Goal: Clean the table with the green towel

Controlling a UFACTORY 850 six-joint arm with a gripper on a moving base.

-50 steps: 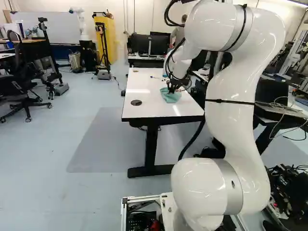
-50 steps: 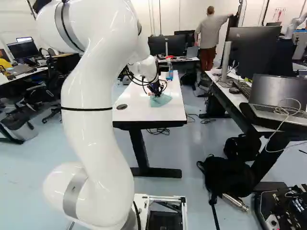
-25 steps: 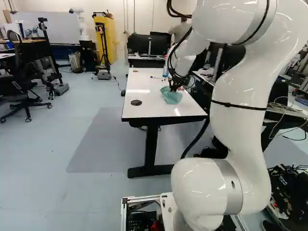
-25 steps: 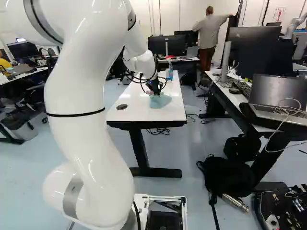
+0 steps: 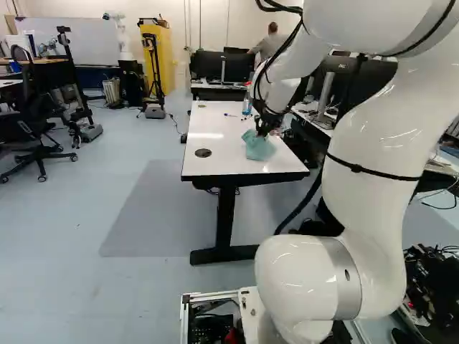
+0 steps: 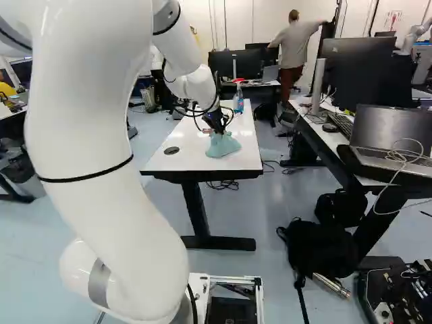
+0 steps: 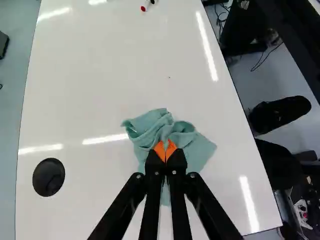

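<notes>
The green towel (image 7: pixel 197 150) sits bunched on the white surface (image 7: pixel 100 70), pinched between the orange pads (image 7: pixel 159 151) of the hand (image 6: pixel 219 129). Near the surface's far end stands a spray bottle (image 6: pixel 239 102); beyond the surface's side, a monitor (image 5: pixel 374 80) bears small lettering.

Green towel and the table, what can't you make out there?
- Tabletop under the towel: wrist view, covered by cloth.
- Cloth inside the tool: wrist view, hidden by its fingers.
- Red-tipped pen, far end: wrist view, cut off at edge.
- Any print on the spray bottle: right base view, too small.
</notes>
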